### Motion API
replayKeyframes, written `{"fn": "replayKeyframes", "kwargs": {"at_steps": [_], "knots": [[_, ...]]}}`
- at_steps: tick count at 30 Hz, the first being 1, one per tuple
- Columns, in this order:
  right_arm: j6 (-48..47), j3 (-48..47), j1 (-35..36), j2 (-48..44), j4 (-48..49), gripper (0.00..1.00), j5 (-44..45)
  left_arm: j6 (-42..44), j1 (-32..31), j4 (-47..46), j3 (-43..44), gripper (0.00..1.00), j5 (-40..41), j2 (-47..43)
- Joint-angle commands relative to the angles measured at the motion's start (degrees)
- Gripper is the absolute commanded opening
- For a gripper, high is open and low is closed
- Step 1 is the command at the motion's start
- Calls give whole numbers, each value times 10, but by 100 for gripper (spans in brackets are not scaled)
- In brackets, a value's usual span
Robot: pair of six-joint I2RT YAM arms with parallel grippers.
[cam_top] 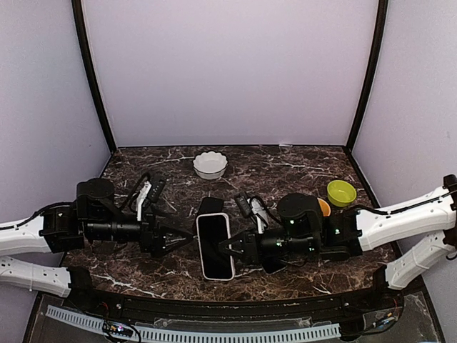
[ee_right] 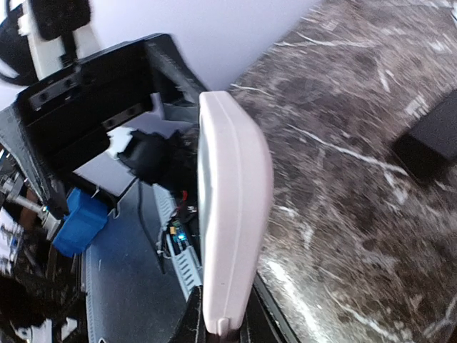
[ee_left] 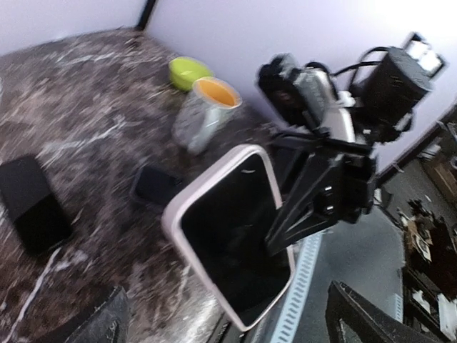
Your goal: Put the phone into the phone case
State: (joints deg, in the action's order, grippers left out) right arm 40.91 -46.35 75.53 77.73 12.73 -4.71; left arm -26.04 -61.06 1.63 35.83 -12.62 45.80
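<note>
A black phone (cam_top: 215,244) sits inside a pale pink case (cam_top: 202,257) at the front centre of the table, held between the two arms. My right gripper (cam_top: 226,248) is shut on the case's right edge. In the right wrist view the case (ee_right: 228,214) stands edge-on, pinched between my fingers (ee_right: 191,318). My left gripper (cam_top: 190,239) is open at the case's left edge. In the left wrist view its fingers (ee_left: 100,321) stand wide apart below the phone's screen (ee_left: 232,229), and the right gripper's fingers (ee_left: 314,207) grip the far edge.
A black flat rectangle (cam_top: 209,206) lies just behind the phone; it also shows in the left wrist view (ee_left: 32,204). A white bowl (cam_top: 210,164) stands at the back. A green bowl (cam_top: 341,191) and an orange-lined cup (cam_top: 323,207) stand at the right.
</note>
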Motion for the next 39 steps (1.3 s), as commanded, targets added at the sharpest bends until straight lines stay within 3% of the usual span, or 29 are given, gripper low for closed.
{"fn": "replayKeyframes", "kwargs": {"at_steps": [1,9,14,20,23,25,28,32,36,39], "knots": [[134,36,-28,22,21,0,-17,-44,52,162,1,99,99,23],[176,-6,-49,136,21,0,-75,-69,85,163,-10,99,92,82],[200,-17,-66,160,15,0,-76,-28,125,161,-6,97,95,149],[200,-8,-89,111,-67,0,-19,93,167,206,147,99,149,337],[190,-15,-114,109,-73,0,-32,115,169,240,254,99,176,456],[174,-44,-133,128,-99,0,-36,109,174,246,279,99,163,491],[158,-87,-152,153,-142,0,-46,91,174,233,283,99,155,503],[170,-93,-137,160,-130,0,-95,77,175,226,257,99,155,462],[236,-62,-99,160,-18,0,-124,71,177,221,224,99,172,418],[253,-52,-92,186,0,0,-126,71,180,223,212,99,174,409]]}}
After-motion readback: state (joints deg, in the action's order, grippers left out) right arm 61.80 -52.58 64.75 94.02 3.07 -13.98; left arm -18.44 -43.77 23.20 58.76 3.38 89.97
